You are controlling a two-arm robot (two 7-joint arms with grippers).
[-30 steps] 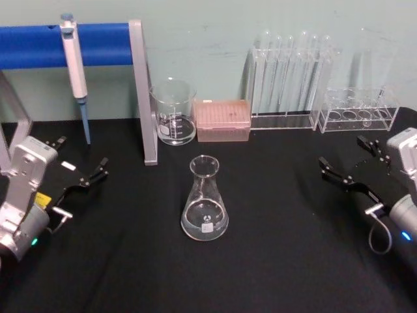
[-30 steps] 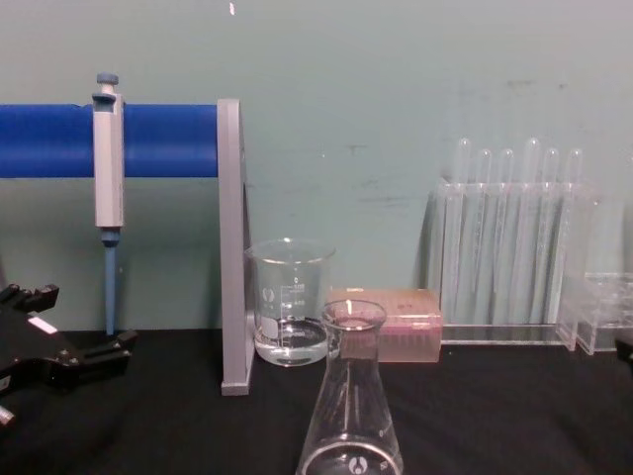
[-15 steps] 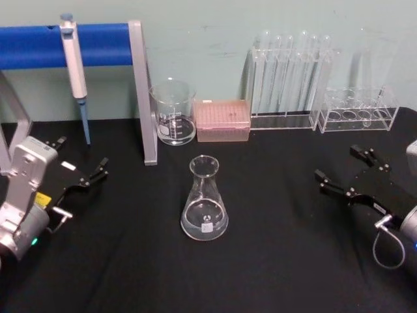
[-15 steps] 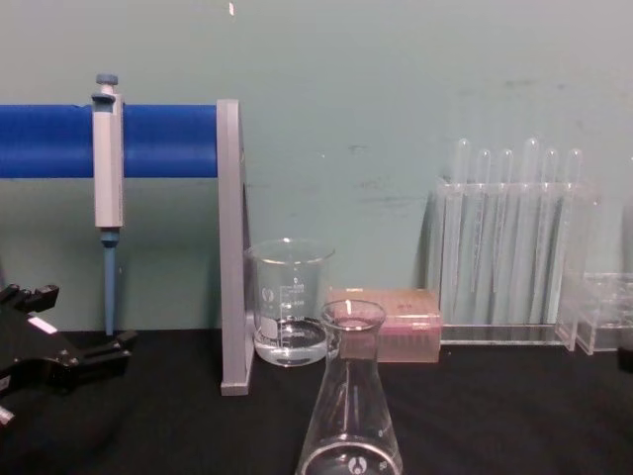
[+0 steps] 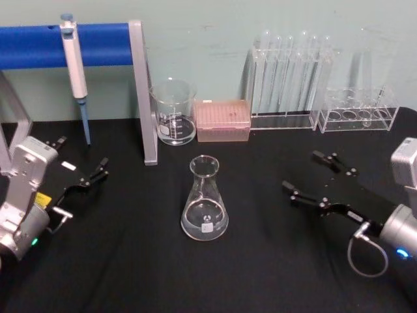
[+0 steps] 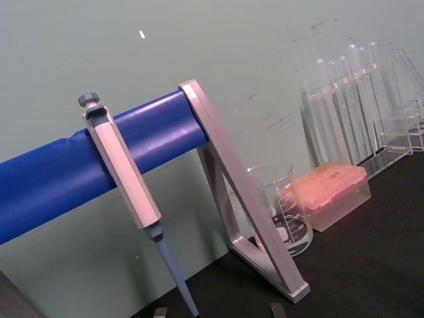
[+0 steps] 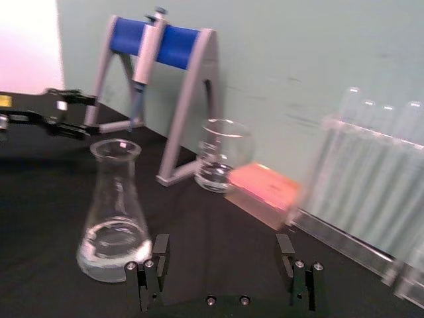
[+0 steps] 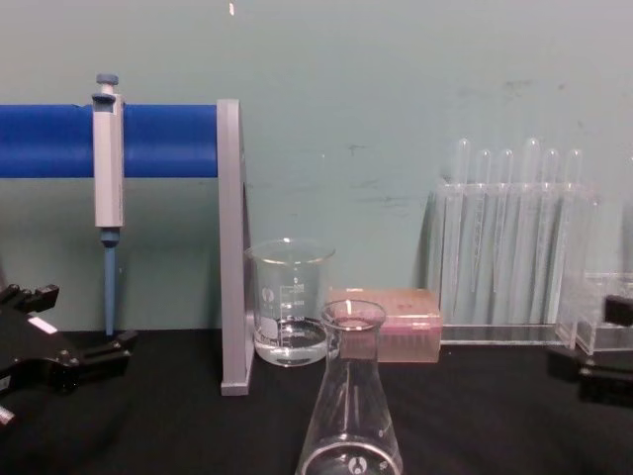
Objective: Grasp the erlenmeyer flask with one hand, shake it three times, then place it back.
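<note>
My right gripper gaped right of the erlenmeyer flask, bare surface between; left gripper, unclenched, far left.

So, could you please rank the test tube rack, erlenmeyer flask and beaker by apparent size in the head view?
1. test tube rack
2. erlenmeyer flask, nearer the camera, so unsure against the next
3. beaker

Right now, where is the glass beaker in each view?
Head view: beaker at the back, between the blue stand leg and the pink tip box.
Chest view: beaker centre, behind the erlenmeyer flask.
Left wrist view: beaker between leg and box.
Right wrist view: beaker beyond the flask, beside the box.
Shared landmark: the pink tip box.
</note>
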